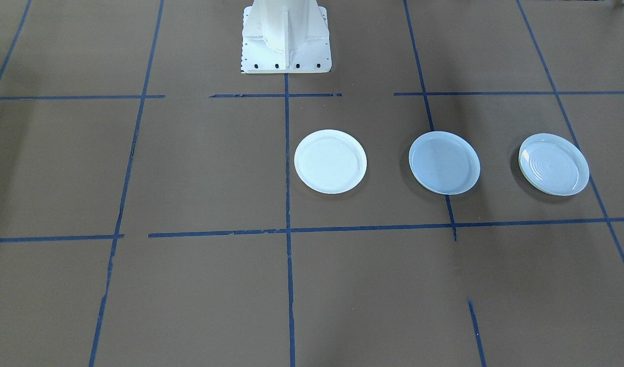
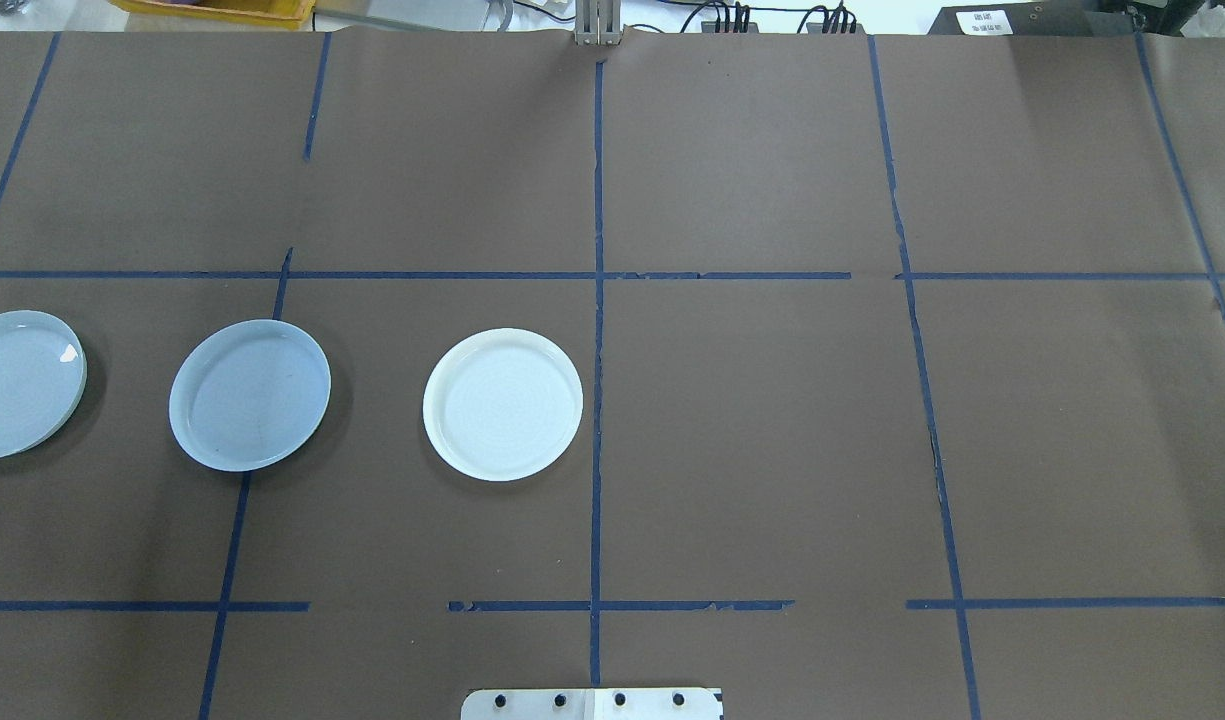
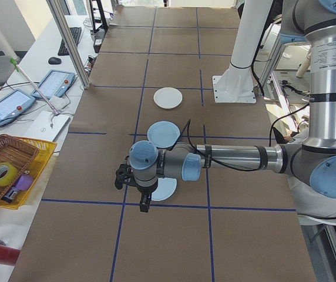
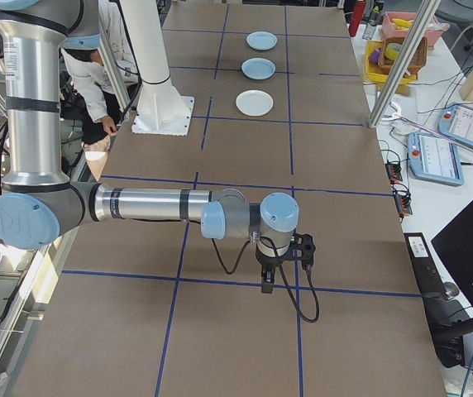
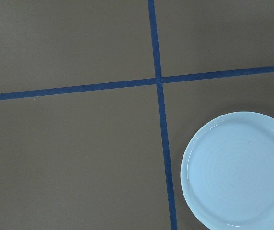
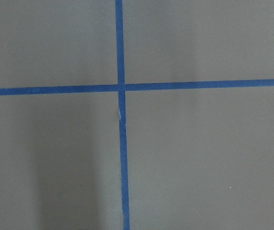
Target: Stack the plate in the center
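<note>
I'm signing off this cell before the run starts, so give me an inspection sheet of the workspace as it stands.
Surface: brown table with blue tape grid.
Job's things: bluish center plate between white plate and ringed plate; none stacked.
Clutter: nothing seen on the table.
Grippers: left gripper above the ringed plate, right gripper over bare table; fingers' state unclear.
Cables: black cable on each wrist.
Surroundings: yellow basket, pendants, a person behind the base.

The tabletop [image 2: 752, 440] was brown, crossed by a grid of dark blue tape lines [image 2: 598, 400]. The center plate [image 2: 250, 395] was plain pale bluish-white; one neighbour plate [image 2: 503, 403] was brighter white, and the ringed plate [image 1: 553, 164] showed pale concentric rings.
</note>
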Controlling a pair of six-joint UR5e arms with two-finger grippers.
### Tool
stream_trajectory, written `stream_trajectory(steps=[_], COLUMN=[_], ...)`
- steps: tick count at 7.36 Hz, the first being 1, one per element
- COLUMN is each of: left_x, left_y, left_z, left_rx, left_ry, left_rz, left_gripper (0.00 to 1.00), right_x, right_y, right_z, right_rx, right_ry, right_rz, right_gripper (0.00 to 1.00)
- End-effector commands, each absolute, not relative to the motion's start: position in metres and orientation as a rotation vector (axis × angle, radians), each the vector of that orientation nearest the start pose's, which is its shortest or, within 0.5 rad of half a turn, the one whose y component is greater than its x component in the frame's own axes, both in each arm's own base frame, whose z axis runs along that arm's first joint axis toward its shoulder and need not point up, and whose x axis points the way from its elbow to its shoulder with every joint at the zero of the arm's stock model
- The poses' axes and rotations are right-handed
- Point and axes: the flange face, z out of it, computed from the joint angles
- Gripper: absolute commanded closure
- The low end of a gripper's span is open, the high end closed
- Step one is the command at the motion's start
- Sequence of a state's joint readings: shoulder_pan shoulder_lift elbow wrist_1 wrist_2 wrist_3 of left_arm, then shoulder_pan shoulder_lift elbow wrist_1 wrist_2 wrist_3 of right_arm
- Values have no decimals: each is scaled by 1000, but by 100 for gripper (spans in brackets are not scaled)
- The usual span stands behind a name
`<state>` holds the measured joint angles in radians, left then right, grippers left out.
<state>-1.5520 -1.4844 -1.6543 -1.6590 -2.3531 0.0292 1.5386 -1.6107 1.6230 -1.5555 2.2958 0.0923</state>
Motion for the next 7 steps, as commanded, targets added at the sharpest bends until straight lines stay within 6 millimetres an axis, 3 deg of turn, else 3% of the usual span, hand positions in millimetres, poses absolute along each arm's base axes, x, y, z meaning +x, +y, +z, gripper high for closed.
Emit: stream_trajectory(steps=[1,3,5,7], left_x=[-54,-54,-49,-27], left_y=[-463,-461,-466,-465], left_z=[643,659,661,697], left_rx=[99,71,129,126], left_ry=[783,780,785,849], left_rz=[84,78,102,48], left_gripper=[0,0,0,0], right_x=[52,52,52,52], right_y=[-479,-479,-479,-479], right_z=[654,654,654,654], right_rx=[-19,-19,-19,-19], right_ry=[-724,-726,-724,-724], right_rz=[49,49,49,49], right_gripper=[0,0,0,0])
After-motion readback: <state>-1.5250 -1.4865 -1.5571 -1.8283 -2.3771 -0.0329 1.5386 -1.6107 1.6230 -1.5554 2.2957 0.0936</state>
